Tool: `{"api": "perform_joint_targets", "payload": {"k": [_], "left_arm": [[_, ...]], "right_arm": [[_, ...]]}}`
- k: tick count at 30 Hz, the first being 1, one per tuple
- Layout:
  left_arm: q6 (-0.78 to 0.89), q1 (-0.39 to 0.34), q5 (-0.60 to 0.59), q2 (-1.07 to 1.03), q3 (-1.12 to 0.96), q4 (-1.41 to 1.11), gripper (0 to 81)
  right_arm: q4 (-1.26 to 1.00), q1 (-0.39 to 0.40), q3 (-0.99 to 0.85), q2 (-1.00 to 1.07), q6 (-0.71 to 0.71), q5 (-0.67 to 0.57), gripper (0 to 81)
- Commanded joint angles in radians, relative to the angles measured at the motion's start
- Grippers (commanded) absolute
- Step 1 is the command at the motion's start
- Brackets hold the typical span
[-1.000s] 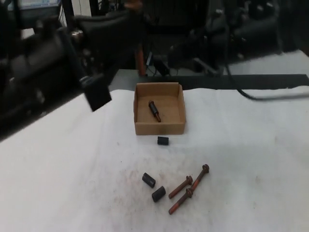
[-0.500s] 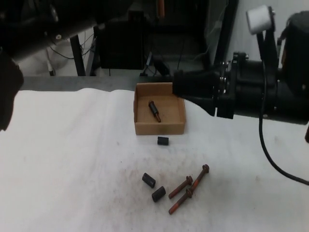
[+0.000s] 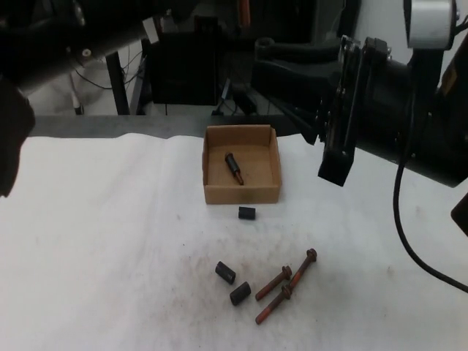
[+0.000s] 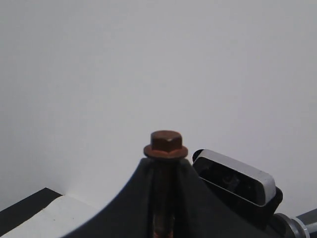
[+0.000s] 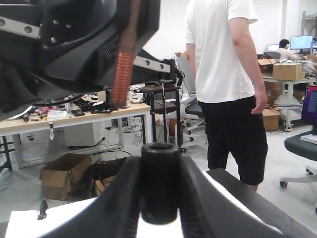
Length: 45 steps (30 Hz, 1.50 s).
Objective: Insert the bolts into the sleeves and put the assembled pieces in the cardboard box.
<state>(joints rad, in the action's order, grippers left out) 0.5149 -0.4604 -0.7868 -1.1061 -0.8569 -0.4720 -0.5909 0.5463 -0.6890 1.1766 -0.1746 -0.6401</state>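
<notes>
My left gripper (image 4: 165, 166) is shut on a rusty bolt (image 4: 165, 145), whose hex head sticks out past the fingers. My right gripper (image 5: 159, 171) is shut on a black sleeve (image 5: 159, 186), bore facing outward. The bolt's threaded end (image 5: 122, 74) hangs just beyond the sleeve, off to one side of the bore. On the bench stands the cardboard box (image 3: 241, 194) holding one assembled piece (image 3: 234, 167). Three loose sleeves (image 3: 247, 213) (image 3: 225, 272) (image 3: 240, 292) and three loose bolts (image 3: 273, 282) (image 3: 303, 266) (image 3: 274, 303) lie in front of it.
A bulky dark arm (image 3: 365, 102) hangs over the bench's right rear, beside the box. Another dark arm (image 3: 51, 44) crosses the top left. White cloth (image 3: 102, 241) covers the bench. A person (image 5: 223, 84) stands in the room behind, away from the bench.
In the high view the dark arm has come in from the right and turned to a steeper angle over the bench. The box, loose bolts and sleeves have not moved.
</notes>
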Motion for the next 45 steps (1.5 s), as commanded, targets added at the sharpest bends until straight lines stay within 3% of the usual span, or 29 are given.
{"api": "perform_joint_targets", "payload": {"k": [1, 13, 33, 45], "left_arm": [[0.003, 0.002, -0.007, 0.001, -0.013, -0.019, 0.4], [0.017, -0.052, -0.016, -0.065, -0.013, -0.093, 0.4], [0.001, -0.051, -0.016, -0.093, -0.013, -0.084, 0.4], [0.001, -0.003, -0.016, -0.093, -0.013, -0.084, 0.4]], "right_arm": [[0.013, 0.003, -0.001, -0.007, 0.025, 0.021, 0.6], [0.027, 0.003, -0.001, 0.038, 0.025, 0.021, 0.6], [-0.018, 0.003, -0.001, 0.037, 0.025, 0.021, 0.6], [-0.025, 0.003, -0.001, 0.037, 0.025, 0.021, 0.6]]}}
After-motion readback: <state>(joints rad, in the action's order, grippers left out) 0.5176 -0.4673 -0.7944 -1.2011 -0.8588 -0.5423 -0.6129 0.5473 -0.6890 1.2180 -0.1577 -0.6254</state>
